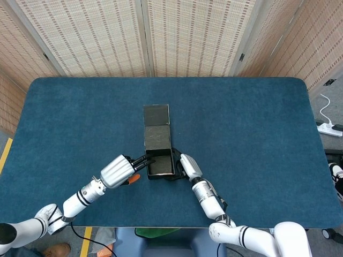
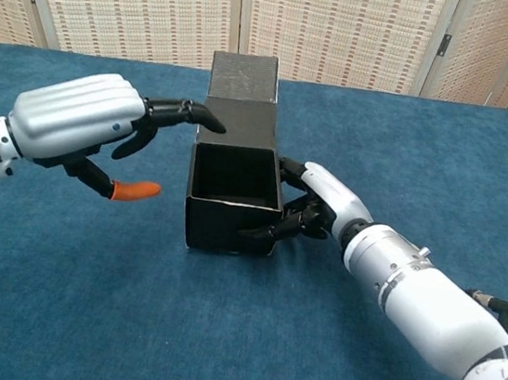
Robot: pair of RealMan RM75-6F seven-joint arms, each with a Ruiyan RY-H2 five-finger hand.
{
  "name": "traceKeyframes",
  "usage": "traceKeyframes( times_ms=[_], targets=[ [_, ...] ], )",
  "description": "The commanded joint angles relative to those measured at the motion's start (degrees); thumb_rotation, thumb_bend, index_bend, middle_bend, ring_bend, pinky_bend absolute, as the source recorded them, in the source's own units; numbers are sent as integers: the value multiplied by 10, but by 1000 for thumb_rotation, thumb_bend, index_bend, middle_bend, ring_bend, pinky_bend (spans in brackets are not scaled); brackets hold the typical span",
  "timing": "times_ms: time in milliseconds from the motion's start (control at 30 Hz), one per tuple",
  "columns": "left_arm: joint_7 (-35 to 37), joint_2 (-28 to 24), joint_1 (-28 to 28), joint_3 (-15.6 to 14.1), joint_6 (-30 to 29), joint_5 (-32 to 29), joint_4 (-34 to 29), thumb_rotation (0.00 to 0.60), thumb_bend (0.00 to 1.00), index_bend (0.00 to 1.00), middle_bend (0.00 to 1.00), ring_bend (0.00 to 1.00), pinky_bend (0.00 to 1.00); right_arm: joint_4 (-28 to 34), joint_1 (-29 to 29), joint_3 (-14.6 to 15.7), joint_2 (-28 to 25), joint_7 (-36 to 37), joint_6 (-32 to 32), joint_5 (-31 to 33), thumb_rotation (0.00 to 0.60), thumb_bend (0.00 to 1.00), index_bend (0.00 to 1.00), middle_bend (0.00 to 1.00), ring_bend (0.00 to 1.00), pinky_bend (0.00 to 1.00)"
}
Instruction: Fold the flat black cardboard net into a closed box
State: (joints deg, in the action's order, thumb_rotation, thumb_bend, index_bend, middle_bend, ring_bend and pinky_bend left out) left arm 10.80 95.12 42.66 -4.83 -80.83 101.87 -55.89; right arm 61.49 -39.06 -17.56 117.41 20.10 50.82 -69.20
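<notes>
Lid-closing stage: the half-formed black box [image 2: 234, 197], near the tabletop's [image 1: 257, 134] front-centre, is gripped by the right hand [image 2: 312, 209]; the empty, open-fingered left hand [image 2: 80, 125] must next fold the flat lid flap [image 2: 240, 104] over.

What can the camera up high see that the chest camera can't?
Only the head view shows the whole blue table from edge to edge and a white power strip on the floor.

Only the chest view shows the box's front wall.

Both show the open black box, the left hand with fingers stretched toward the box's left side, the right hand gripping its right wall, and the woven screens behind.
</notes>
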Motion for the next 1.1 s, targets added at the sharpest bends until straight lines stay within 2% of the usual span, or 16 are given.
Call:
traceKeyframes(
  times_ms=[33, 100, 167, 233, 567, 767, 867, 967, 1100],
  targets=[
    [50, -34, -11, 10, 12, -29, -55, 600, 353, 160, 239, 766, 863, -3, -4, -3, 8, 3, -5, 4, 600, 204, 120, 199, 730, 1000],
    [80, -50, -14, 11, 28, -44, -85, 600, 350, 138, 224, 762, 867, 6, 0, 2, 6, 6, -5, 3, 600, 161, 19, 102, 698, 1000],
    [100, -62, -15, 12, 39, -53, -104, 600, 349, 119, 212, 760, 871, 20, 6, 7, 1, 3, -2, 3, 600, 113, 0, 32, 660, 1000],
    [103, -67, -18, 16, 44, -60, -108, 600, 347, 99, 203, 760, 875, 40, 14, 13, -9, -2, -1, 5, 600, 84, 0, 2, 620, 1000],
    [187, -92, -29, 23, 99, -101, -157, 600, 335, 4, 126, 736, 882, 138, 47, 42, -63, -34, 6, 12, 600, 78, 0, 0, 567, 1000],
    [250, -104, -29, 16, 146, -117, -174, 600, 299, 0, 55, 702, 882, 163, 69, 47, -88, -47, 33, 14, 600, 78, 0, 0, 566, 1000],
    [297, -106, -23, 12, 189, -130, -171, 600, 252, 0, 8, 673, 882, 194, 88, 56, -124, -46, 54, -2, 600, 80, 0, 0, 566, 1000],
    [340, -96, -17, 11, 226, -140, -152, 600, 227, 0, 0, 655, 882, 250, 104, 60, -175, -47, 85, -33, 600, 80, 0, 0, 566, 1000],
    [384, -67, -8, 23, 263, -154, -109, 600, 225, 0, 0, 648, 882, 330, 113, 39, -243, -54, 123, -67, 600, 82, 0, 13, 565, 1000]
  ],
)
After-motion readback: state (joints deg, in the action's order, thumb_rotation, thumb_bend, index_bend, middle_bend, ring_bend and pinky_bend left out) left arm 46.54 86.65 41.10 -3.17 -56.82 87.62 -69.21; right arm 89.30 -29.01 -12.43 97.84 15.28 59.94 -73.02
